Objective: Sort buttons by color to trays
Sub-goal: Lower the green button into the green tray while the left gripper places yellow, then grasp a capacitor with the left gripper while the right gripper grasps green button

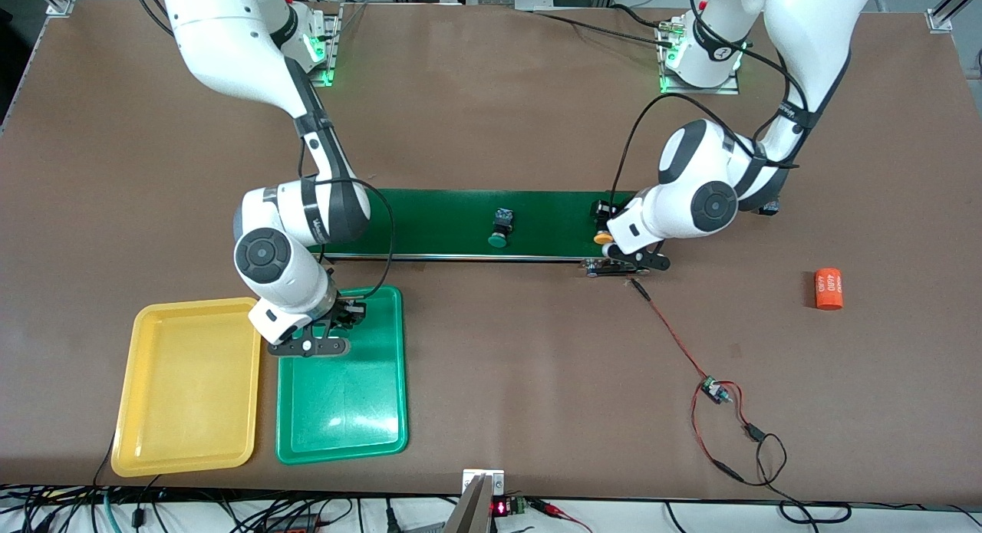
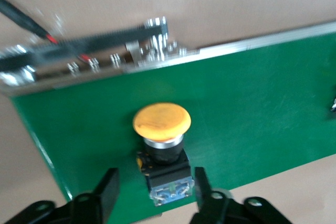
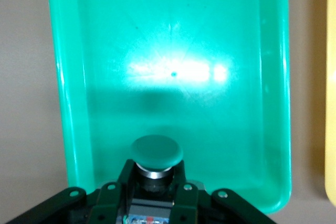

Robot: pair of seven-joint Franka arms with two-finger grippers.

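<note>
Green is the tray (image 1: 345, 410) under the right gripper (image 1: 311, 341), which hangs over the end of it nearest the belt (image 1: 445, 218). Its fingers are closed on a green button (image 3: 156, 153); the cap points out over the tray floor. A yellow tray (image 1: 188, 387) lies just beside the green one, toward the right arm's end of the table.

On the belt lies a second green button (image 1: 500, 230), on its side. A yellow button (image 2: 161, 129) lies at the belt's end toward the left arm. The left gripper (image 2: 155, 192) is low over it, jaws standing apart on both sides of the black body, not touching it. An orange cylinder (image 1: 828, 288) lies on the table (image 1: 537, 380), well apart from the belt.
</note>
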